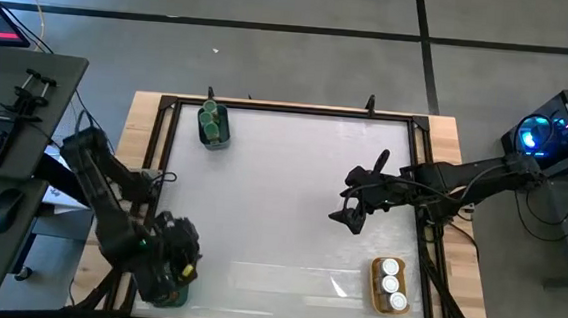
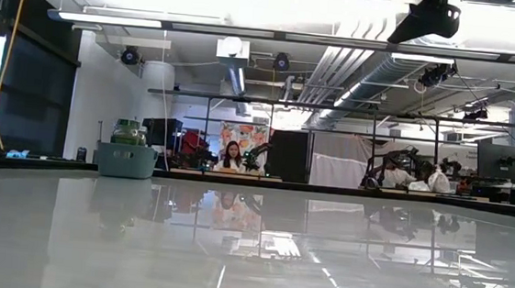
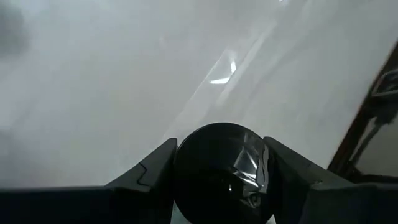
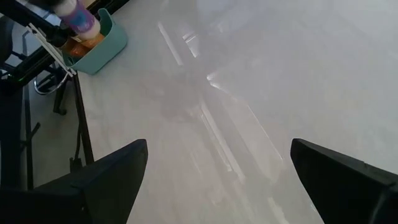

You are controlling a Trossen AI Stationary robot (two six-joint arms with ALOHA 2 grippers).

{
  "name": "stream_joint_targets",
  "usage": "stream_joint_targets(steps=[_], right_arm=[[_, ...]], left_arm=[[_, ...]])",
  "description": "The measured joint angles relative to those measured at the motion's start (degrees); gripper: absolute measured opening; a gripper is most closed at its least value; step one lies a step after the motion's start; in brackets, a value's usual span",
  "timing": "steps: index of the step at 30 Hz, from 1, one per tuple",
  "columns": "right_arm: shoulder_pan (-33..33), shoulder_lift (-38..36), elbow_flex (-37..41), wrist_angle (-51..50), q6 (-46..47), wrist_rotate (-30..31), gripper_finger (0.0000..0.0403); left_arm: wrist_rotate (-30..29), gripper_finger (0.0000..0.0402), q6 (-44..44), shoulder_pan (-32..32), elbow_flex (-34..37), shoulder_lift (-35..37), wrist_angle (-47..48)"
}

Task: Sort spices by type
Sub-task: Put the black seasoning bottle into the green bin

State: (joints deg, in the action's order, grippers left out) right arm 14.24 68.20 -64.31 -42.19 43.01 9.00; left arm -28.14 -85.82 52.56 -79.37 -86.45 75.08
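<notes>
One camera is looking straight down on the whole tabletop (image 1: 290,210); another is gazing level across it. Each wrist camera is hovering close above that same shiny surface.

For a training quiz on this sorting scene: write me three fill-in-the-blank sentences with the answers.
1. The left tool is closed on a jar with a ____ lid.
2. The jars in the orange tray have ____ lids.
3. The right tool, hanging above the bare white table, stands ____ and holds nothing.

Missing words: black; white; open
</notes>
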Motion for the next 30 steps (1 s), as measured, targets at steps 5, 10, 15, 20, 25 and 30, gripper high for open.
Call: stream_joint_targets(steps=[5, 10, 15, 20, 25, 30], right_arm=[[0.00, 0.00, 0.00, -0.01, -0.01, 0.01, 0.0392], [0.00, 0.01, 0.00, 0.01, -0.01, 0.04, 0.0392], [0.00, 0.02, 0.00, 0.01, -0.01, 0.06, 0.0392], [0.00, 0.02, 0.00, 0.01, -0.01, 0.10, 0.0392], [0.00, 0.02, 0.00, 0.01, -0.04, 1.54, 0.0392], [0.00, 0.02, 0.00, 0.04, 0.07, 1.76, 0.0392]], left_arm=[[1.84, 0.0162, -6.58, 2.04, -0.02, -4.60, 1.07], [1.87, 0.0162, -17.08, 3.97, -0.01, -5.85, 8.16], [1.93, 0.0162, -28.07, 7.03, -0.02, -5.43, 14.28], [1.17, 0.0162, -34.80, 9.66, -0.07, -6.73, 13.33], [0.98, 0.0162, -38.58, 10.64, -0.09, -11.01, 14.33], [3.33, 0.0162, -38.73, 10.60, -0.09, -12.86, 13.26]])
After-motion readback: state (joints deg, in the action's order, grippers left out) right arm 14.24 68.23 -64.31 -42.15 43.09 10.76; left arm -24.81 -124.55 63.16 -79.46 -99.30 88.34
